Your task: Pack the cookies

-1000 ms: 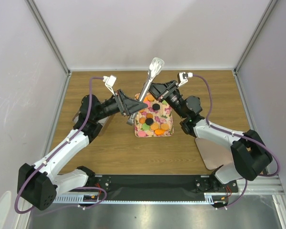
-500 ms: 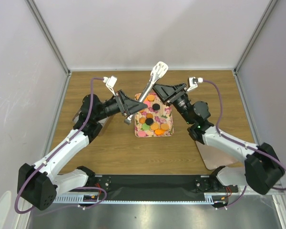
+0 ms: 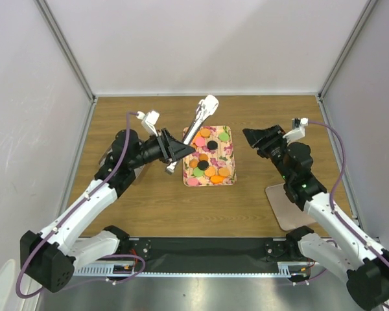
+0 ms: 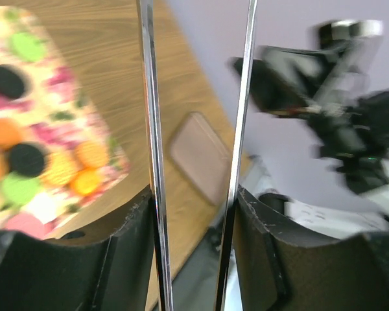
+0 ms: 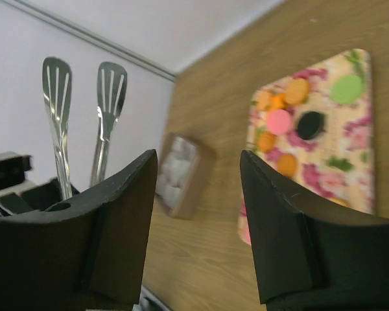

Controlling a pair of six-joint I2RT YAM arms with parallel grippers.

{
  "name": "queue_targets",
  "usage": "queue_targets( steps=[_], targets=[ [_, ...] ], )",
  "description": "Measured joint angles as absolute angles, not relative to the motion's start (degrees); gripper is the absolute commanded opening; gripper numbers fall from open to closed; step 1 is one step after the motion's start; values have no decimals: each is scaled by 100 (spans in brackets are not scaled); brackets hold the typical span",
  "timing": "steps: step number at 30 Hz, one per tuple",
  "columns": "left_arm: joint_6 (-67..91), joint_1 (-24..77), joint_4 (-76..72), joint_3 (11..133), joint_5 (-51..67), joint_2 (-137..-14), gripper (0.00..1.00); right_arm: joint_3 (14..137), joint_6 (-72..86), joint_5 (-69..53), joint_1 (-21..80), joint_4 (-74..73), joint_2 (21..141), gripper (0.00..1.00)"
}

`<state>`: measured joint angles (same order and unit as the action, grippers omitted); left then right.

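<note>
R gripper (image 3: pixel 254 137) pulls back right, jaws wide & empty, so L gripper (image 3: pixel 174 149) alone clamps tongs (image 3: pixel 198 122) by tray (image 3: pixel 227 148), handover prob done, cookies (image 3: pixel 207 170) pickup next.

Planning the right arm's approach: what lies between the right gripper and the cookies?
Only bare tabletop and the edge of the floral tray lie between the right gripper and the cookies, as the top view shows.

In your left wrist view the tongs (image 4: pixel 150 116) run past the top edge, the left edge cuts some cookies (image 4: pixel 0 133), and the right arm (image 4: pixel 292 91) is blurred.
</note>
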<state>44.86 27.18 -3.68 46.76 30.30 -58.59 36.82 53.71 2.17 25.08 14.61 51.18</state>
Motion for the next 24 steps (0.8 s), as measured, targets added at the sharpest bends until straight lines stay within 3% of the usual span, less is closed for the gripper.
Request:
queue_targets(
  steps=[10, 24],
  targets=[
    [3411, 3319, 1387, 4853, 1033, -6108, 51, 4571, 3376, 259, 2405, -685, 4987, 59],
    [2536, 3981, 2403, 5662, -222, -7684, 50, 4722, 2353, 255, 2187, -1406, 5428, 58]
  ],
)
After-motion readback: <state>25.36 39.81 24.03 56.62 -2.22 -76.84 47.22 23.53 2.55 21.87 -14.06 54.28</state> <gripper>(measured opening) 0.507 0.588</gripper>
